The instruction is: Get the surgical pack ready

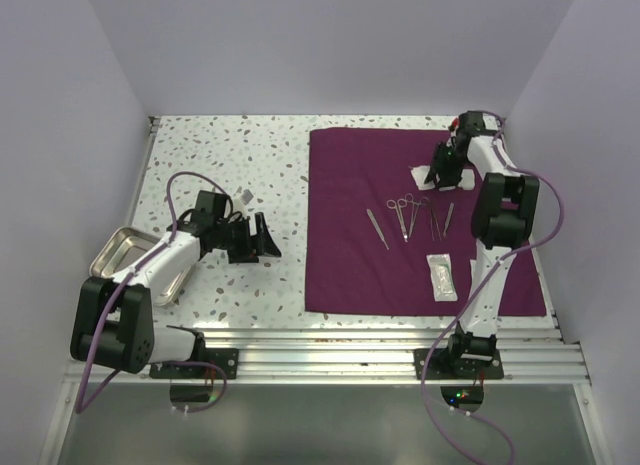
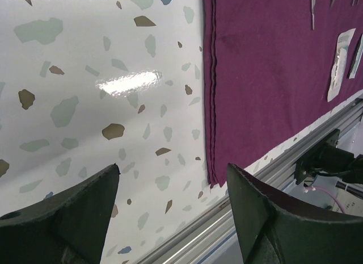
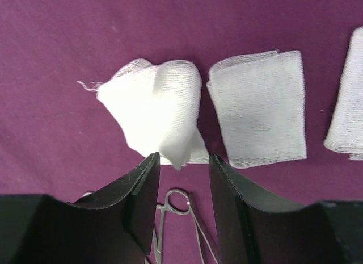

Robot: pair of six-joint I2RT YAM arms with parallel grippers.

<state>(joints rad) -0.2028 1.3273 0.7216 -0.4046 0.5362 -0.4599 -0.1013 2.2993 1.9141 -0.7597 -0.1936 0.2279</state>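
Note:
The surgical pack, a dark-purple cloth (image 1: 340, 185), lies spread flat on the right half of the table, and its left hem (image 2: 266, 59) shows in the left wrist view. My right gripper (image 1: 445, 170) hovers over the cloth's far part (image 3: 57, 48). Its jaws (image 3: 184, 159) stand apart, just short of a crumpled white gauze pad (image 3: 153, 110) whose corner droops toward the gap, gripped by neither finger. A flat gauze pad (image 3: 258, 110) lies beside it. My left gripper (image 1: 265, 240) is open and empty (image 2: 173, 167) over bare table left of the cloth.
Several steel instruments (image 1: 410, 217) lie in a row mid-cloth, one ring handle (image 3: 178, 200) under my right jaws. A white sealed packet (image 1: 441, 277) sits near the cloth's front edge. A third gauze pad (image 3: 349, 99) lies at the right. A metal tray (image 1: 130, 260) lies under the left arm.

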